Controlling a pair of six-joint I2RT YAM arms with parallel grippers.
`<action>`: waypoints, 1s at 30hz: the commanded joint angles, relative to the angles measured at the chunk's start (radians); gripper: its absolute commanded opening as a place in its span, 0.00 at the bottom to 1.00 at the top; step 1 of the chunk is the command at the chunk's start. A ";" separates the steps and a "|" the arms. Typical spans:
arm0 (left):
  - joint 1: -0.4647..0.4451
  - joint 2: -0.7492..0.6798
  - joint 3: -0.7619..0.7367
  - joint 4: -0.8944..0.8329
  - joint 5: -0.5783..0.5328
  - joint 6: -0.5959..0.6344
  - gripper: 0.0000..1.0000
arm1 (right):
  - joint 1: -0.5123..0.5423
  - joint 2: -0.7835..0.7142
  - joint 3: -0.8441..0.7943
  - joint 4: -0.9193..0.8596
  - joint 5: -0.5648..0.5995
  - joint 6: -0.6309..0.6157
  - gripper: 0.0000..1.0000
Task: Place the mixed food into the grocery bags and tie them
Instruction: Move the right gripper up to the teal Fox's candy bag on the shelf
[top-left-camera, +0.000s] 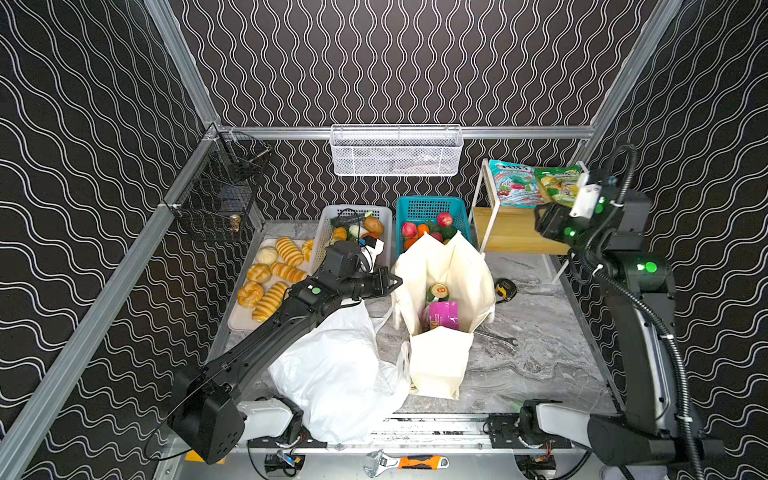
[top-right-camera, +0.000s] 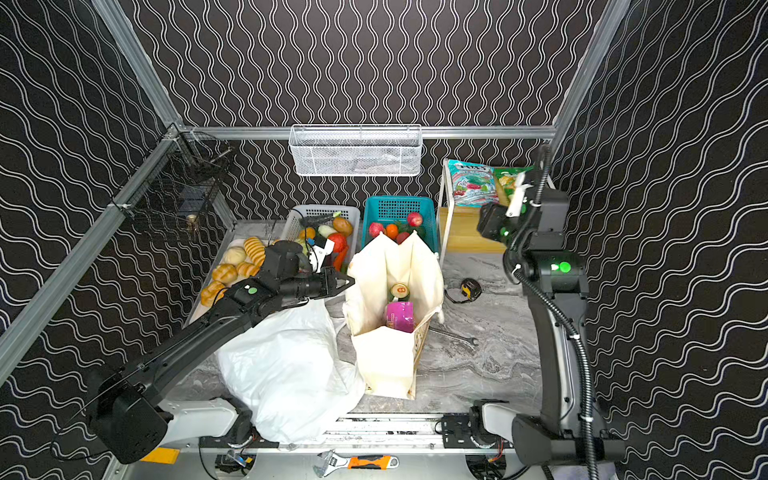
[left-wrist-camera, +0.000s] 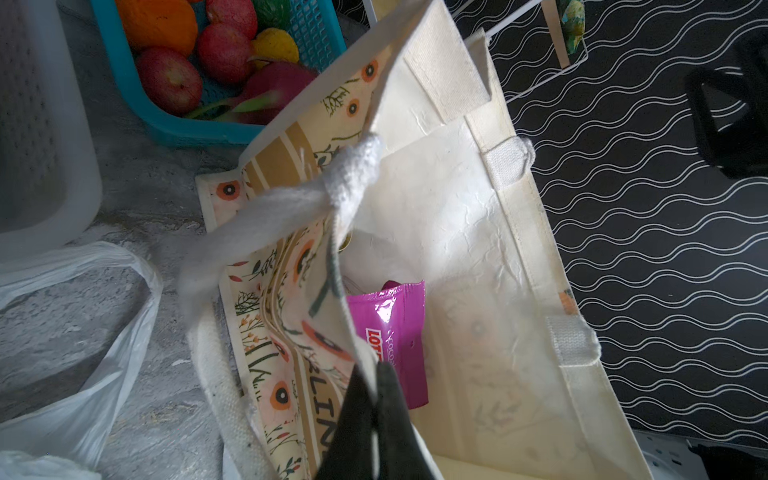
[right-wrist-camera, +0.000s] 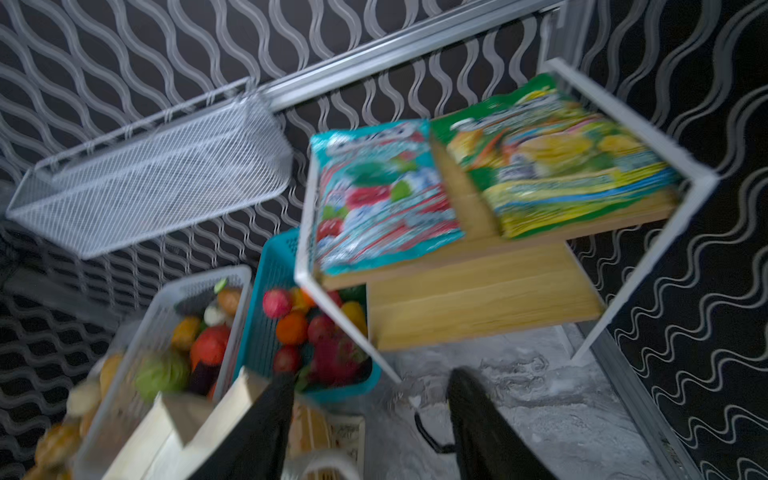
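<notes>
A: Item one, canvas tote (top-left-camera: 440, 365): location and holder?
B: Upright mid-table, mouth open, standing in front of the teal basket (top-left-camera: 432, 203) and covering its near edge. The left gripper (top-left-camera: 397, 282) is pressed together on the tote's left rim. Inside are a purple packet (top-left-camera: 442, 316) and, behind it, a green can (top-left-camera: 437, 292).
A: And the right gripper (right-wrist-camera: 374, 376)?
B: Fingers spread, empty, up beside the shelf (top-left-camera: 511, 232) that carries the teal packet (top-left-camera: 515, 185) and green packet (top-left-camera: 557, 183).
A: Loose items?
B: White plastic bag (top-left-camera: 332, 374) under the left arm. Tape measure (top-left-camera: 505, 289) and spanner (top-left-camera: 496, 337) right of the tote.
A: Lettering?
B: Purple packet: "LOT", rest hidden. Tote: "RLIN", cut off. Shelf packets: too blurred to read.
</notes>
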 joint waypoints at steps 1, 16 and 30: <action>0.003 -0.001 0.015 0.017 -0.007 0.036 0.12 | -0.106 0.064 0.033 0.076 -0.244 0.151 0.60; 0.029 0.002 0.071 -0.084 -0.011 0.144 0.41 | -0.159 0.447 0.347 0.093 -0.320 0.112 0.58; 0.055 0.013 0.100 -0.102 0.002 0.187 0.47 | -0.117 0.677 0.565 0.033 -0.320 -0.001 0.65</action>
